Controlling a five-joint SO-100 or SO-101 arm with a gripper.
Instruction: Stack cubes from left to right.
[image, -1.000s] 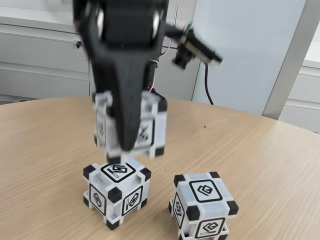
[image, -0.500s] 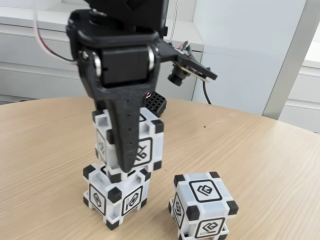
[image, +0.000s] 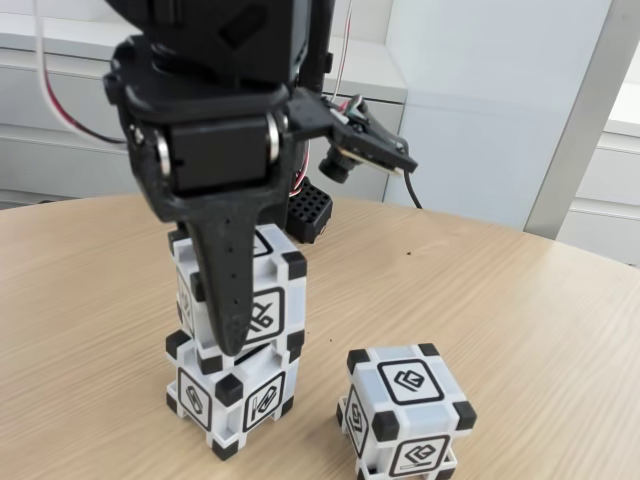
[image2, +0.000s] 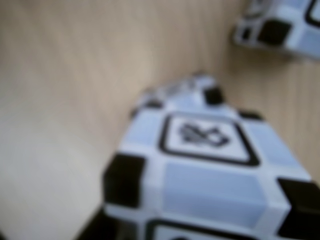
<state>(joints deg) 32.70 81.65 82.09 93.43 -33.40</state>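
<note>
A pale wood-grain bench (image: 520, 300) with a curved back edge; behind it grey cabinets (image: 60, 120) and a white wall panel (image: 490, 100).

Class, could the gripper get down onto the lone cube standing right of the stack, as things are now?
Probably not yet: the gripper is shut on the upper cube. The lone cube itself stands apart from the stack with nothing on top.

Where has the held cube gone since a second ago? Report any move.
Yes. The held cube has come down, from hanging above the bottom cube to sitting on it, in the claw.
</note>
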